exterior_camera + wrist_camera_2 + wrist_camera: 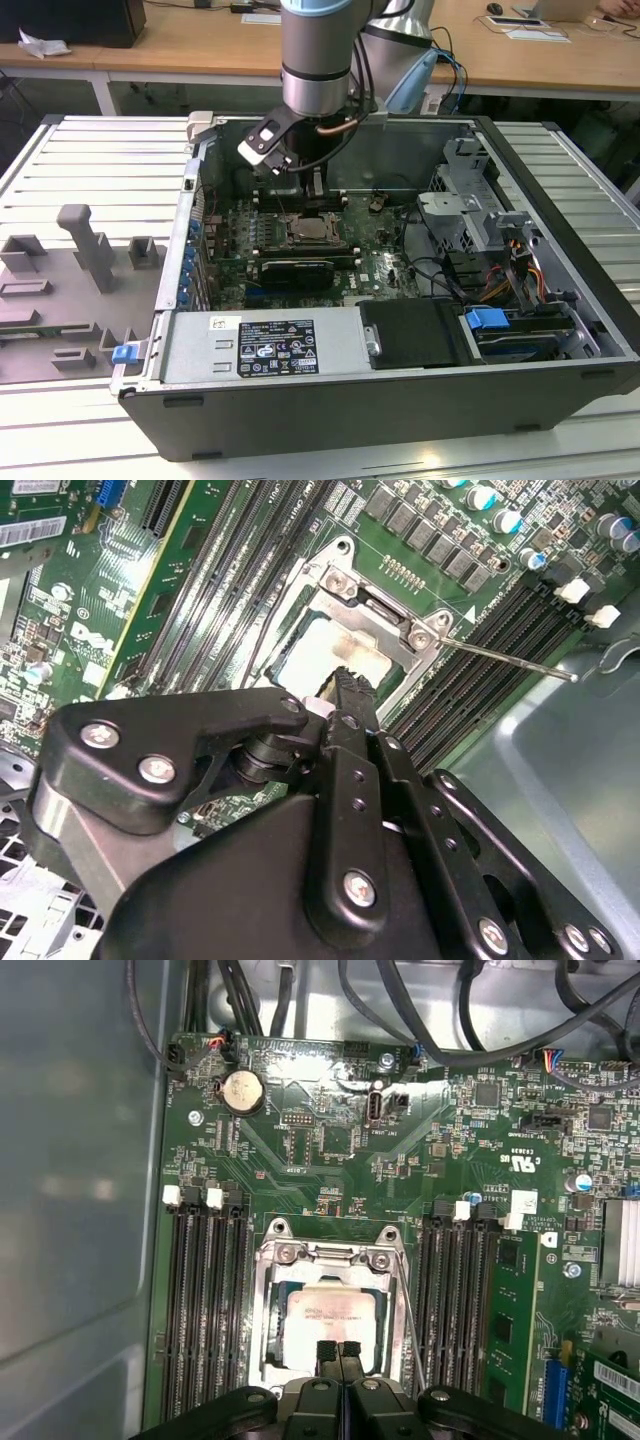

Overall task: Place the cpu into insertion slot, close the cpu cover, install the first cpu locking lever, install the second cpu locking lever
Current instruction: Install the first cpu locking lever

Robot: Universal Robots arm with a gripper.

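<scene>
Cpu (330,1312) lies in insertion slot (265,1290) between memory slots (205,1300); hand (338,1352) pressed together over it.

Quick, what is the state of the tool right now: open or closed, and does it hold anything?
Tool: closed, holding nothing, at the edge of the chip.
</scene>
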